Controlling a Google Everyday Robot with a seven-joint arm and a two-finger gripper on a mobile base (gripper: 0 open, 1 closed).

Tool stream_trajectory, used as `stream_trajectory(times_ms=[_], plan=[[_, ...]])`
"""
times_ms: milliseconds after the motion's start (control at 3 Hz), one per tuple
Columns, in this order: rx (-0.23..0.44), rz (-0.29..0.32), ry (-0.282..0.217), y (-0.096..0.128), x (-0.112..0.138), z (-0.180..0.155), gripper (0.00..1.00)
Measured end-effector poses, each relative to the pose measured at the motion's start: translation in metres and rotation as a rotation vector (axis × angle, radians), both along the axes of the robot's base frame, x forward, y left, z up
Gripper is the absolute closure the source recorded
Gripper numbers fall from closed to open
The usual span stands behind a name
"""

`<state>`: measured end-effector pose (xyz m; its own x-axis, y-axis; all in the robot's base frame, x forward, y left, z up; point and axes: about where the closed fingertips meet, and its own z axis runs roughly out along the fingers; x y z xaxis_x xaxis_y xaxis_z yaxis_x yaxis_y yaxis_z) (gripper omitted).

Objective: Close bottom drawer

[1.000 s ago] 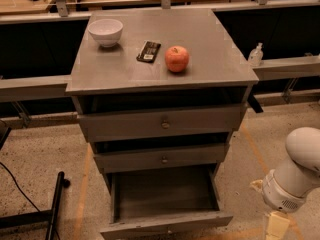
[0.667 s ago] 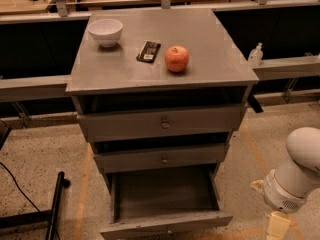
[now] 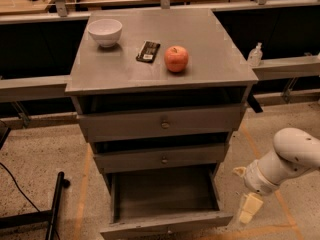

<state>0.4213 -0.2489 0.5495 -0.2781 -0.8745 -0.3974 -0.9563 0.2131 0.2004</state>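
Note:
The grey cabinet (image 3: pixel 162 71) has three drawers. The bottom drawer (image 3: pixel 165 193) is pulled far out, its shallow grey tray open to view and empty, its flat front (image 3: pixel 167 227) at the lower edge of the camera view. The middle drawer (image 3: pixel 162 159) and the top drawer (image 3: pixel 160 124) stick out slightly. My gripper (image 3: pixel 248 209) hangs from the white arm (image 3: pixel 290 156) at the lower right. It is to the right of the bottom drawer's front corner and apart from it.
On the cabinet top stand a white bowl (image 3: pixel 105 31), a dark packet (image 3: pixel 148 51) and a red apple (image 3: pixel 176 58). A small bottle (image 3: pixel 255 54) stands on the rail at the right. A black stand (image 3: pixel 52 211) lies on the floor at the left.

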Motion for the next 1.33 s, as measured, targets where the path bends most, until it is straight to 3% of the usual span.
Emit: stream_trajectory(times_ms=[333, 667, 1000, 1333], plan=[[0.029, -0.026, -0.014, 0.005, 0.013, -0.023, 0.00], [0.025, -0.023, -0.012, 0.004, 0.011, -0.020, 0.00], [0.063, -0.012, 0.036, 0.015, 0.004, -0.066, 0.00], [0.144, -0.007, 0.080, 0.044, -0.010, -0.149, 0.00]])
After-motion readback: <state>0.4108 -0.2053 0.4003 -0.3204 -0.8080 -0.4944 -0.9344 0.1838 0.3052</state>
